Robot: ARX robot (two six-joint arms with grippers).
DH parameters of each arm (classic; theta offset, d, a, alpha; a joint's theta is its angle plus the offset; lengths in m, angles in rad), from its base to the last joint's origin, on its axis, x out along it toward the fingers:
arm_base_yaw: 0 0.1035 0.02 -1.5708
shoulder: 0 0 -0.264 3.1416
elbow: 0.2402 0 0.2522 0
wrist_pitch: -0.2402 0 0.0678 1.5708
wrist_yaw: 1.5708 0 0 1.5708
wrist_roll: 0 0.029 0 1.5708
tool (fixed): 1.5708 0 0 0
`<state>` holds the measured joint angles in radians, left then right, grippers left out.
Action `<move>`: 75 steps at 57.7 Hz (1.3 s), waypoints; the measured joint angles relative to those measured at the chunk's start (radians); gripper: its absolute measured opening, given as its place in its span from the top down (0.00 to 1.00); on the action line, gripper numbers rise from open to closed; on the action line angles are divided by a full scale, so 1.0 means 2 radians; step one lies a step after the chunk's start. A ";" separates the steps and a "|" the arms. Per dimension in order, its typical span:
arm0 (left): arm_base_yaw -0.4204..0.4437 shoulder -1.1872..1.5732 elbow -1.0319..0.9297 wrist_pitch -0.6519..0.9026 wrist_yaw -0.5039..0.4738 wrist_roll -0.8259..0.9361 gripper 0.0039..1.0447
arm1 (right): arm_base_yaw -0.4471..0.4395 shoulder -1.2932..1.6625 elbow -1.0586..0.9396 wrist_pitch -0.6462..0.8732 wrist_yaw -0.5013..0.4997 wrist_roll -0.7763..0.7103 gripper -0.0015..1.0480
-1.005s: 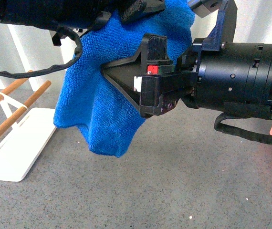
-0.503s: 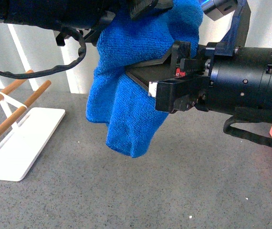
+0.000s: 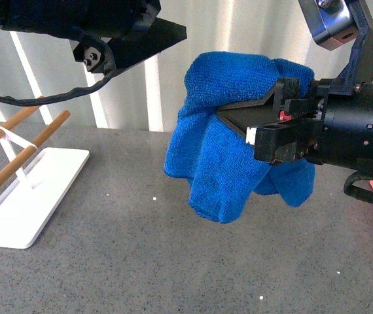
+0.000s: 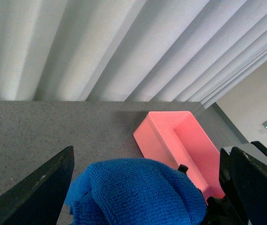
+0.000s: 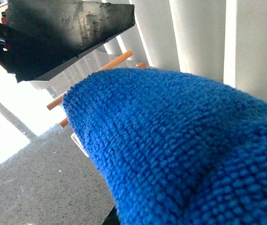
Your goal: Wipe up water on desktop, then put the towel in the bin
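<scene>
The right gripper (image 3: 239, 119) is clamped on the towel (image 3: 219, 170), pinching it at a fold near its middle, so the cloth bunches over the upper finger and 2 soft lobes hang below. That grip lifts the whole towel off the desktop (image 3: 141, 261) – no corner drags on the speckled surface, which probably matters if the cloth is damp. In the right wrist view the blue terry fills most of the picture, confirming that it sits right at the fingers.

The left gripper (image 3: 154, 36) hangs high, with its fingers spread wide and nothing between them; the left wrist view shows the towel well beyond them, not in their grasp. It is on the move up there, its fingers starting to close.

The bin (image 4: 185, 140) stands on the desktop on the robot's right; from the front only its pink edge shows. It is near the towel but not yet under it. The white tray (image 3: 36, 196) with 2 wooden rails lies well apart on the other side.

No water shows on the desktop, so the wiping seems done – the step in hand is likely the carry to the bin, then a release above its opening.
</scene>
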<state>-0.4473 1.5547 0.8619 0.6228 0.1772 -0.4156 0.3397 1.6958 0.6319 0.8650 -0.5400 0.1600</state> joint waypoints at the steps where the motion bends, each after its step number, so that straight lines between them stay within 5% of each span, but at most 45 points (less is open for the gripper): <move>1: -0.001 -0.001 -0.004 0.009 -0.038 0.015 0.14 | 0.000 -0.001 0.000 -0.001 0.000 0.000 0.95; 6: 0.004 -0.033 -0.061 0.063 -0.215 0.110 0.29 | 0.000 -0.003 0.000 -0.001 -0.002 0.000 0.95; 11: 0.023 -0.069 -0.110 0.080 -0.271 0.155 0.41 | 0.000 -0.004 -0.001 -0.002 -0.003 0.000 0.95; 31: 0.099 -0.191 -0.269 0.107 -0.207 0.199 0.96 | -0.001 -0.009 -0.008 -0.005 -0.005 0.000 0.95; 75: 0.223 -0.437 -0.419 0.019 -0.091 0.204 0.97 | -0.002 -0.023 -0.016 -0.010 0.008 -0.003 0.95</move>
<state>-0.0017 0.6804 0.0231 0.6605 -0.0055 -0.0074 0.3363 1.6489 0.5991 0.8440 -0.5232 0.1543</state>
